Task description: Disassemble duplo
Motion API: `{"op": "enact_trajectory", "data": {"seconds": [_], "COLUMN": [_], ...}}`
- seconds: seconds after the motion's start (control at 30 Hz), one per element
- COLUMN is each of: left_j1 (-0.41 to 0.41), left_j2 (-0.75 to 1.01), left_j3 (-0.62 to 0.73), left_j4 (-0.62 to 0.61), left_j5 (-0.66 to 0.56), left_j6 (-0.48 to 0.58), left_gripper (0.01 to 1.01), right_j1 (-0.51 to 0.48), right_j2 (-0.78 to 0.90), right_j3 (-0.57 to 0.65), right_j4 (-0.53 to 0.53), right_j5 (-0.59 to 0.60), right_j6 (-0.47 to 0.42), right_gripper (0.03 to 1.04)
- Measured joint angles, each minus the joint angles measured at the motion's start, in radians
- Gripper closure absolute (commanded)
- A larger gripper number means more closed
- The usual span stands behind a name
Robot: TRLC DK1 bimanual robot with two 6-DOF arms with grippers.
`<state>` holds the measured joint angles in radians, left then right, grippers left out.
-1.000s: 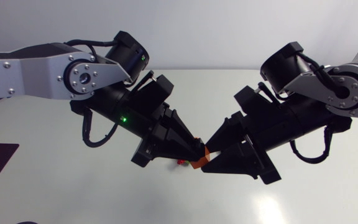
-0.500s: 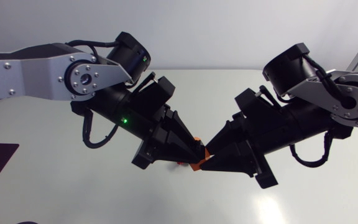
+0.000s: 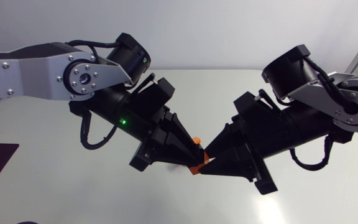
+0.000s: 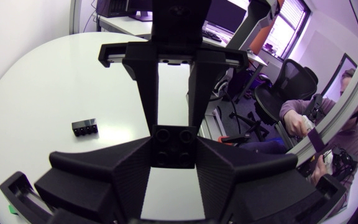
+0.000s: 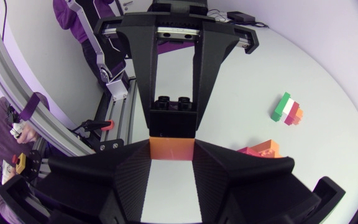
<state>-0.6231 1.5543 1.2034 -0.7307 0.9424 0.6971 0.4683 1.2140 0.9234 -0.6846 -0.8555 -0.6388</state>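
1. The left gripper (image 4: 174, 152) is closed to a narrow gap, its 2 fingers clamping a black brick (image 5: 173, 109) from both sides.
2. The right gripper (image 3: 211, 155) meets it tip to tip, closed to a similar gap on an orange brick (image 5: 171, 149). The 2 bricks are pressed together between the opposing fingertips and seem to hang above the table (image 3: 73, 193).
3. Risk: both grips sit close to the seam, with little brick inside each pair of fingers. A straight pull may make 1 brick slide out of its fingers before the studs release.
4. Risk: if the joint lets go suddenly, the arms may jerk apart, and a loosely held brick could drop to the table and bounce.
5. Risk: twisting to break the joint brings the wedge fingers against each other, since the tips look nearly touching. That could lever a grip open.
6. Risk: a dropped piece could land among other parts. A loose black brick (image 4: 84, 127) lies well off to the side of the left gripper, and a striped stack (image 5: 286, 109) and orange pieces (image 5: 263, 149) lie beside the right gripper.
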Motion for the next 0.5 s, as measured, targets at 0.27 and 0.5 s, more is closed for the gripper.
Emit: {"op": "enact_trajectory", "data": {"seconds": [0.27,0.5], "left_j1": [-0.002,0.065], "left_j2": [-0.003,-0.007], "left_j3": [0.061,0.118], "left_j4": [-0.251,-0.205], "left_j5": [0.054,-0.057], "left_j6": [0.143,0.154], "left_gripper": [0.756,0.736], "right_j1": [0.051,0.035], "right_j2": [-0.025,-0.025], "right_j3": [-0.047,-0.059], "right_j4": [0.025,0.068], "right_j5": [0.105,0.213], "right_j6": [-0.013,-0.012], "right_gripper": [0.77,0.76]}}
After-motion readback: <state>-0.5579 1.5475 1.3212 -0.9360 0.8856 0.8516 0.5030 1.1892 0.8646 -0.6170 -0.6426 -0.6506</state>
